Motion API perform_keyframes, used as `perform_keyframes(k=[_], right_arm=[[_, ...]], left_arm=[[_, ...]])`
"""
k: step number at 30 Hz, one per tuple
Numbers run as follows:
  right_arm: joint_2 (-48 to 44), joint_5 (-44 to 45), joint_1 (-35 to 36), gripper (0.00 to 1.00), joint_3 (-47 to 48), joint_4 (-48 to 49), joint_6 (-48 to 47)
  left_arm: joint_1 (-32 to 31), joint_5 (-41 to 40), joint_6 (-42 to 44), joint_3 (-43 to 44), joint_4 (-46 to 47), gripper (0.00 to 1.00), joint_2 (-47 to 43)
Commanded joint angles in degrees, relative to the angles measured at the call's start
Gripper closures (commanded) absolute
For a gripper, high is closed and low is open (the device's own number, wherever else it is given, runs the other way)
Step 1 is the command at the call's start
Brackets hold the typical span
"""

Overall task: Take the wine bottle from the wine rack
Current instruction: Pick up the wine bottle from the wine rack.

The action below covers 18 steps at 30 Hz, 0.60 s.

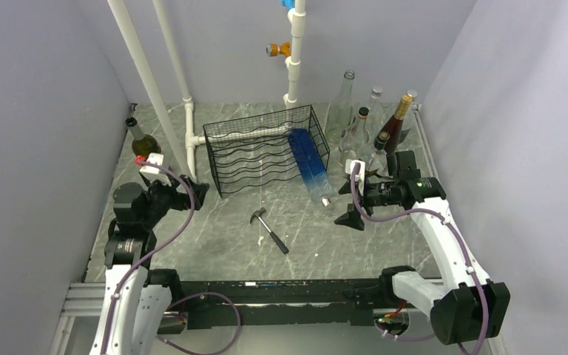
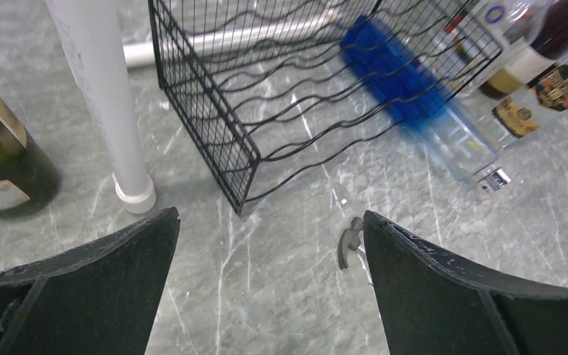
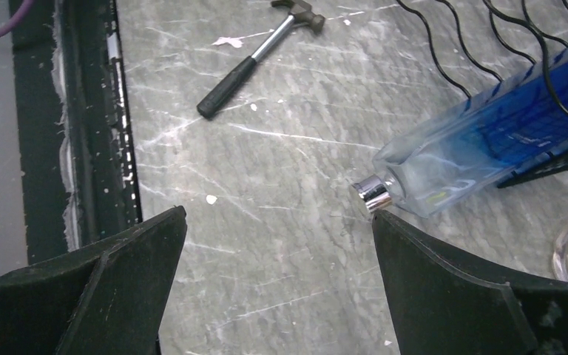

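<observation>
1. The wine bottle [image 1: 307,159] lies on its side low in the right end of the wine rack [image 1: 216,166]. Its blue body is inside, and its neck and silver cap stick out over the desk [image 1: 214,237].
2. Its long axis runs from the rack's back toward your right end effector [image 1: 351,194], which sits just beside the cap, spread wide and empty.
3. Your left end effector [image 1: 177,177] is also wide and empty. It is off the rack's left front corner, well apart from the bottle, so the right arm is nearer.
4. The right wrist view shows rack wires crossing the bottle's body, so you likely need to pull along its axis. The top view shows the standing bottles [image 1: 370,126] close behind that arm.
</observation>
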Motion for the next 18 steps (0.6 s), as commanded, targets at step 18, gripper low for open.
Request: perform_keyframes(k=[18], right_arm=[[8.9,22.3,11.4,0.00,9.9,13.0,24.3]], left_arm=[[3.0,10.9,-3.3,-1.5,8.9,0.01,-6.7]])
